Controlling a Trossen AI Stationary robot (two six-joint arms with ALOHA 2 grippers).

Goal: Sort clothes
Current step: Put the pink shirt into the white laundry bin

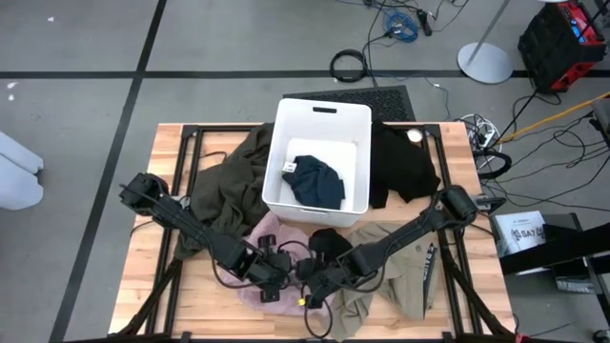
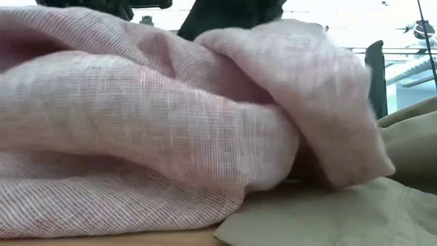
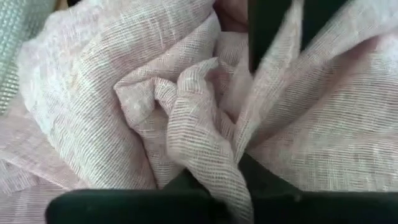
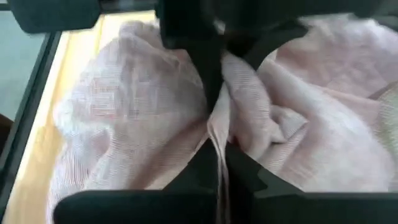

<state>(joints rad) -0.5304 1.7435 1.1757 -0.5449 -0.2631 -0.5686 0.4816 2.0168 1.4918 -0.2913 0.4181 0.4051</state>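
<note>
loosely woven, matt pale pink cloth (image 3: 155,106); smooth white plastic bin (image 1: 286,133); grainy, light wooden table (image 1: 148,276).

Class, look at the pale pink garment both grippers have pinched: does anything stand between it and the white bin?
In the high view, a black garment lies on the table beside the pink garment, not between it and the white bin. Lifted over, nothing visible blocks it. Left gripper and right gripper are shut on it.

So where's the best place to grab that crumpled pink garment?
Probably a raised fold, from above. The pink garment lies bunched on the table with ridges standing up, easy for two fingers to pinch. Both the left gripper and the right gripper are shut on such folds near its middle.
</note>
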